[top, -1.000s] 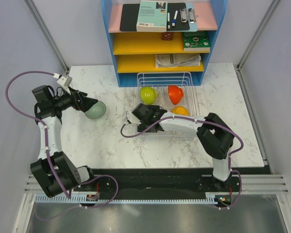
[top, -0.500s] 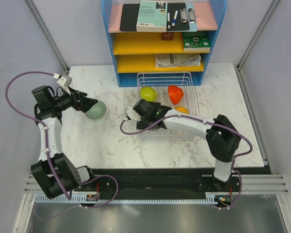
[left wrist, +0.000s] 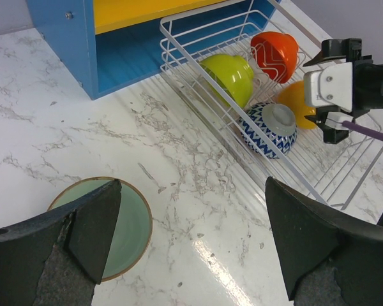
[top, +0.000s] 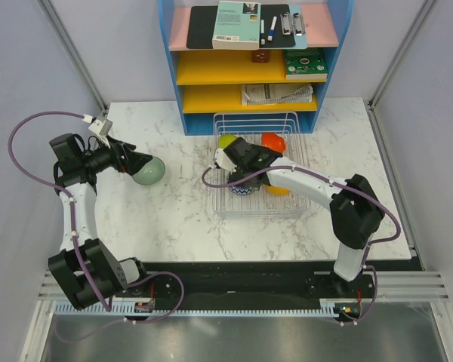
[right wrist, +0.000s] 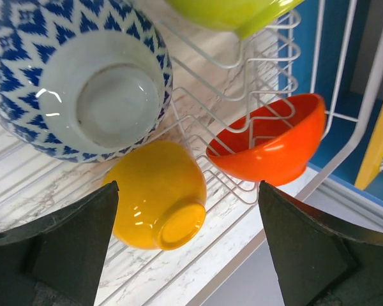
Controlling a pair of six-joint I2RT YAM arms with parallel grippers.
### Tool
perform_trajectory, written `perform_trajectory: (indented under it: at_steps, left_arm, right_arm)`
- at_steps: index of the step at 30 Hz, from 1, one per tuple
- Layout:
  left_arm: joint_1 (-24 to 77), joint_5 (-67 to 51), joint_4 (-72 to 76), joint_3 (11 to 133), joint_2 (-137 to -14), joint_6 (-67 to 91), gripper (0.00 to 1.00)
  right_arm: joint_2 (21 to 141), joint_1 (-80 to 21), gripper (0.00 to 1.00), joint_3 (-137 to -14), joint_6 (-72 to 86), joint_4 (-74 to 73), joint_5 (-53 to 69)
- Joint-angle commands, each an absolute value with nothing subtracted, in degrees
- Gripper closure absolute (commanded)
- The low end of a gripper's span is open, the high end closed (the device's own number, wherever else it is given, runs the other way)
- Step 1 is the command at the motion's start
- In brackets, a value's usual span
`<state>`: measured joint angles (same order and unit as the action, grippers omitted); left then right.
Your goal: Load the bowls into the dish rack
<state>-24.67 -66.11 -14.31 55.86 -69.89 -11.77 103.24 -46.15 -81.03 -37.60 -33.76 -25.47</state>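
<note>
The wire dish rack (top: 300,162) holds a lime-green bowl (top: 226,141), a red-orange bowl (top: 275,139), a yellow-orange bowl (top: 281,189) and a blue-white patterned bowl (top: 241,188), the last two bottom up. My right gripper (top: 249,167) hovers open above them, over the yellow-orange bowl (right wrist: 156,197), with the patterned bowl (right wrist: 83,83) and the red-orange bowl (right wrist: 274,150) to either side. A pale mint bowl (top: 149,172) stands on the table left of the rack. My left gripper (top: 140,164) is open beside it, its left finger over the mint bowl (left wrist: 131,226).
A blue-and-yellow shelf unit (top: 249,75) with books and a clipboard stands right behind the rack. In the left wrist view the rack (left wrist: 204,38) and the right wrist (left wrist: 345,83) lie ahead across bare marble. Purple cables loop off both arms.
My right gripper moved back and right from the rack's front-left corner to above its middle, uncovering the blue-white bowl lying there. The left arm and mint bowl have not moved.
</note>
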Motion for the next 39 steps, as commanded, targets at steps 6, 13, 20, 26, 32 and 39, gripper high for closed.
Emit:
perform_trajectory:
  at_steps: [6, 13, 20, 26, 32, 39]
  left_arm:
    - [-25.0, -65.6, -12.0, 55.5, -68.9, -10.9, 0.0]
    - [-24.9, -65.5, -11.8, 55.4, -68.8, -10.7, 0.0]
    - [-25.0, -65.5, -11.3, 55.2, -69.2, -10.7, 0.0]
    - [-25.0, -65.6, -11.3, 55.1, -69.3, -10.6, 0.0]
    - [-25.0, -65.4, -11.2, 55.0, -69.2, -10.9, 0.0]
    - [-24.9, -61.5, -11.1, 55.3, -69.1, -10.2, 0.0]
  right_arm:
    - [108.4, -45.2, 0.03, -87.3, -38.0, -38.6, -19.3]
    - [111.7, -44.9, 0.03, -88.6, -36.6, -33.1, -20.4]
    - [113.4, -45.1, 0.03, -89.6, -35.3, -28.7, -20.0]
    - [111.6, -45.7, 0.03, -87.9, -36.2, -28.7, -23.5]
    - [105.3, -44.7, 0.03, -82.3, -37.2, -29.5, -25.5]
    - [101.2, -41.3, 0.03, -78.3, -37.1, -33.4, -23.4]
